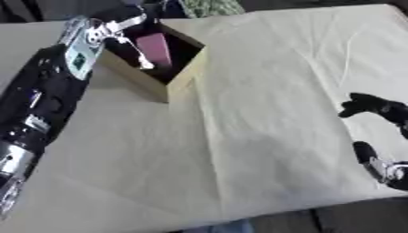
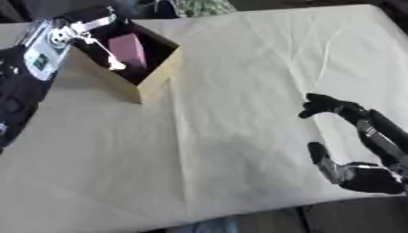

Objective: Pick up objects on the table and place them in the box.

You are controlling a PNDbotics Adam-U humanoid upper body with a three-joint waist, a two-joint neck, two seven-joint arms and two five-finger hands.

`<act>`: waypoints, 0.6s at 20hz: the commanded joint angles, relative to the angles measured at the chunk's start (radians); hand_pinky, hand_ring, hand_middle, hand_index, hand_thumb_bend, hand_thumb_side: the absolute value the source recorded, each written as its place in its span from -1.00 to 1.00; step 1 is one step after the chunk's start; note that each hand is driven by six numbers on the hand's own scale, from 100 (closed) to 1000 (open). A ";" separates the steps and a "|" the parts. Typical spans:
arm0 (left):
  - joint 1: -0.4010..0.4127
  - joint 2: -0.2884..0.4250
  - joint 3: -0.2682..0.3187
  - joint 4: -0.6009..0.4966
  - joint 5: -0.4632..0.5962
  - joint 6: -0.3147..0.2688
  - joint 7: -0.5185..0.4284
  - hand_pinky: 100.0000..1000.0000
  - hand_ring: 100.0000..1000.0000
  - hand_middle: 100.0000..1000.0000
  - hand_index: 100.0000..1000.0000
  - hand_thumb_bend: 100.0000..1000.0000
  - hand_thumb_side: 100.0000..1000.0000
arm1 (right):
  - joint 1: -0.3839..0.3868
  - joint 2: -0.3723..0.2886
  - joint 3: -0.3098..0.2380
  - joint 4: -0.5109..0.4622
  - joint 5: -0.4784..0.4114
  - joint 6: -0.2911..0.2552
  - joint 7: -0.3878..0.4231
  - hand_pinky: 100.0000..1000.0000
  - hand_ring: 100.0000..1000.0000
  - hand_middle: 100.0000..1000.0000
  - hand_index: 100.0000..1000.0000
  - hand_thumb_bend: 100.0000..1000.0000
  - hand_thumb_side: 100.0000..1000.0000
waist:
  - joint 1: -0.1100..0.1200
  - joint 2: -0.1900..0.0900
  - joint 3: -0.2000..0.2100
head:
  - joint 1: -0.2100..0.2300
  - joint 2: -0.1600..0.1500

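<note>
Black and silver, the left robot hand (image 1: 119, 27) reaches over the open cardboard box (image 1: 181, 68), fingers spread, above a pink block (image 1: 155, 48) inside. The right robot hand (image 2: 350, 141) rests open on the cream-cloth tabletop (image 1: 263, 113).

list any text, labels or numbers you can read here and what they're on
None can be read.
Left arm, near the left hand: a pale greenish panel with dark marks, too blurred to read.
Pink object in the cardboard box: no print visible.
Cream tablecloth and right hand: no text visible.
</note>
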 commanded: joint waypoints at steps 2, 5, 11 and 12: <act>-0.026 -0.012 0.010 0.015 -0.067 -0.030 0.022 0.36 0.14 0.10 0.60 0.15 -0.71 | -0.012 -0.011 -0.003 -0.010 -0.010 -0.001 0.006 0.77 0.74 0.41 1.00 -1.00 -0.20 | -0.002 -0.014 -0.002 | 0.003 0.005; -0.026 -0.014 0.012 0.019 -0.088 -0.042 0.026 0.42 0.20 0.21 0.68 0.34 -0.56 | -0.011 -0.010 -0.005 -0.009 -0.010 -0.001 0.006 0.77 0.74 0.41 1.00 -1.00 -0.20 | -0.002 -0.015 -0.003 | 0.003 0.005; -0.024 -0.001 0.016 0.004 -0.086 -0.032 0.048 0.51 0.37 0.42 0.75 0.53 -0.43 | -0.009 -0.009 -0.008 -0.009 -0.010 0.000 0.004 0.77 0.74 0.40 1.00 -1.00 -0.20 | -0.002 -0.017 0.001 | 0.001 0.005; -0.023 0.002 0.016 0.001 -0.082 -0.029 0.051 0.51 0.37 0.42 0.75 0.53 -0.43 | -0.008 -0.009 -0.009 -0.009 -0.010 0.000 0.003 0.77 0.74 0.40 1.00 -1.00 -0.20 | -0.002 -0.017 0.001 | 0.001 0.005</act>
